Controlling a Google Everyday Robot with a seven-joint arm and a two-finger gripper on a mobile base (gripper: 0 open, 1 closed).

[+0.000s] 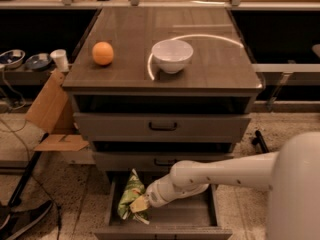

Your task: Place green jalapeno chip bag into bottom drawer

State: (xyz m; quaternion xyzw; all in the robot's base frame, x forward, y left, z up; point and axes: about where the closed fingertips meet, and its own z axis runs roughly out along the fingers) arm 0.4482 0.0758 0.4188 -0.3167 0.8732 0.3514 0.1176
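The green jalapeno chip bag (131,194) is a wrinkly green foil bag standing upright at the left end of the open bottom drawer (190,215). My gripper (140,204) is shut on the bag's lower right part, reaching in from the right at the end of my white arm (225,176). The bag's lower end is down inside the drawer, near its left wall. The drawer is pulled out, with its flat grey floor showing to the right of the bag.
A white bowl (172,55) and an orange (102,53) sit on the cabinet top. Two shut upper drawers with black handles (163,127) are above the open one. A cardboard box (50,111) and cables lie on the floor to the left.
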